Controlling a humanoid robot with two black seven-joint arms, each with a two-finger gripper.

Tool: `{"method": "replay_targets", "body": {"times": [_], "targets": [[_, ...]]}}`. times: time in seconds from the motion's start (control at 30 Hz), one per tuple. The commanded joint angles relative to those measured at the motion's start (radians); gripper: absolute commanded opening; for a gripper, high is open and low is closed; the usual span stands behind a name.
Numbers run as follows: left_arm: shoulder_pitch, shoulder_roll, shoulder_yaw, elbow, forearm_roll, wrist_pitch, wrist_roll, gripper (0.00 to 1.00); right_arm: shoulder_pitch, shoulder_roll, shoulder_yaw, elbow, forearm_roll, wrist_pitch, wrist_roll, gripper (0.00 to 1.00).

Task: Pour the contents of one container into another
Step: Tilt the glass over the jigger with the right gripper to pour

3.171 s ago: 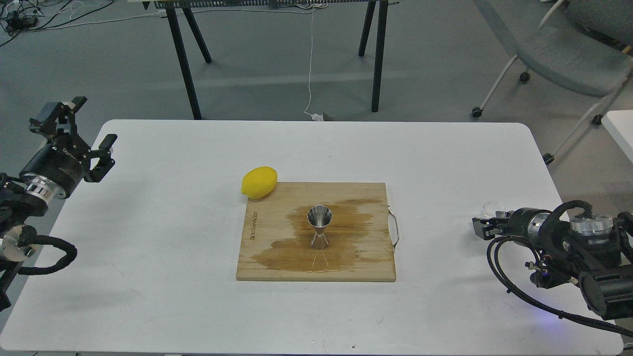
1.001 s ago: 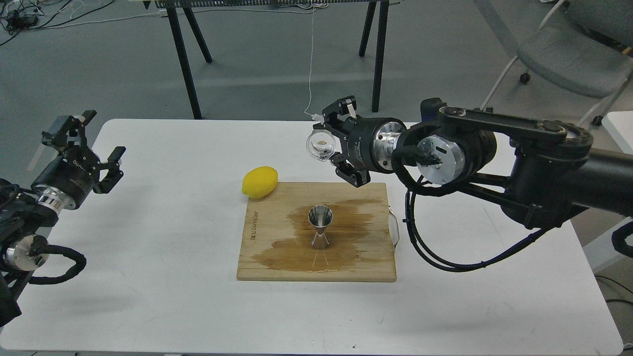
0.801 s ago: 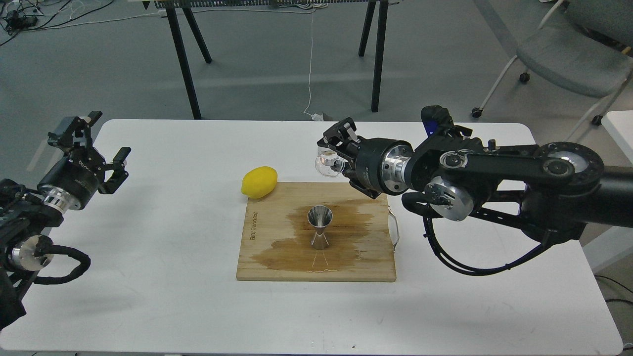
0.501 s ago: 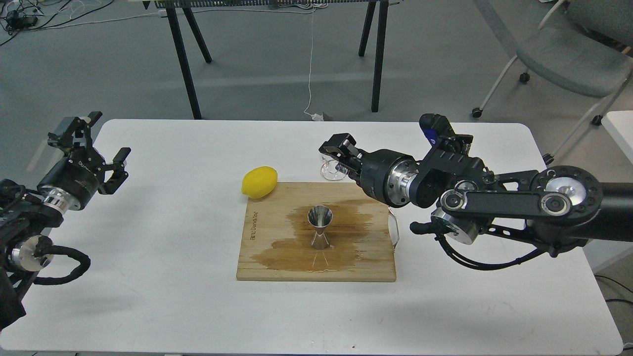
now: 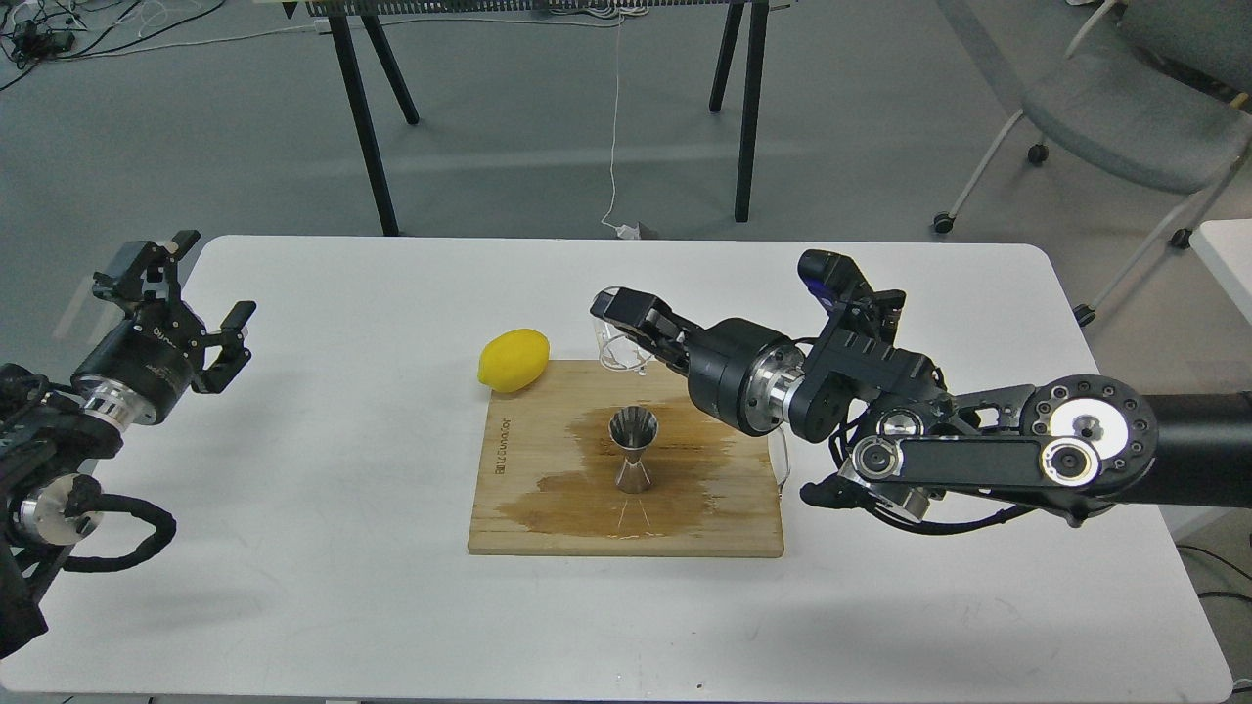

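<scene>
The steel hourglass jigger (image 5: 633, 449) stands upright in the middle of a wooden cutting board (image 5: 528, 533), on a wet brown stain. My right gripper (image 5: 618, 330) reaches in from the right and is shut on the clear glass cup (image 5: 616, 348). It holds the cup just above the board's far edge, behind the jigger and slightly to its left. The cup's contents cannot be made out. My left gripper (image 5: 194, 296) hovers open at the table's left edge, far from both containers, with nothing in it.
A yellow lemon (image 5: 513, 359) lies at the board's far left corner, close to the held cup. The board has a metal handle (image 5: 782, 458) on its right side. The white table (image 5: 293, 548) carries it all. A chair (image 5: 1125, 108) and black table legs stand behind.
My right arm brought the glass cup from the table's right side to above the board, then lowered it and shifted it left toward the lemon. The left gripper barely moved.
</scene>
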Motion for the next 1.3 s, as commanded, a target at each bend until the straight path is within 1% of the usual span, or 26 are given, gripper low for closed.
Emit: {"method": "replay_targets", "body": {"times": [0.0, 0.33, 0.5, 0.73, 0.87, 1.1, 1.27], "targets": [[0.0, -0.003, 0.0, 0.0, 0.0, 0.0, 0.0, 0.99, -0.002, -0.006, -0.007, -0.001, -0.041, 0.0, 0.007, 0.44], [0.0, -0.003, 0.0, 0.001, 0.0, 0.0, 0.0, 0.99, -0.014, -0.01, -0.007, -0.003, -0.07, 0.0, 0.013, 0.44], [0.002, -0.003, 0.0, 0.0, 0.0, 0.0, 0.0, 0.99, -0.019, -0.007, -0.007, -0.003, -0.07, 0.0, 0.041, 0.44], [0.005, -0.003, -0.002, 0.001, 0.0, 0.0, 0.0, 0.99, -0.019, -0.003, -0.009, -0.003, -0.072, 0.0, 0.042, 0.44], [0.005, -0.003, 0.0, 0.0, 0.0, 0.0, 0.0, 0.99, -0.02, -0.002, -0.009, -0.003, -0.075, 0.0, 0.056, 0.44], [0.005, -0.003, 0.0, 0.001, 0.0, 0.0, 0.0, 0.99, -0.019, -0.006, -0.028, -0.003, -0.096, 0.0, 0.059, 0.44], [0.005, -0.001, 0.0, 0.0, 0.0, 0.0, 0.0, 0.99, -0.02, -0.011, -0.035, -0.003, -0.128, 0.0, 0.085, 0.44]]}}
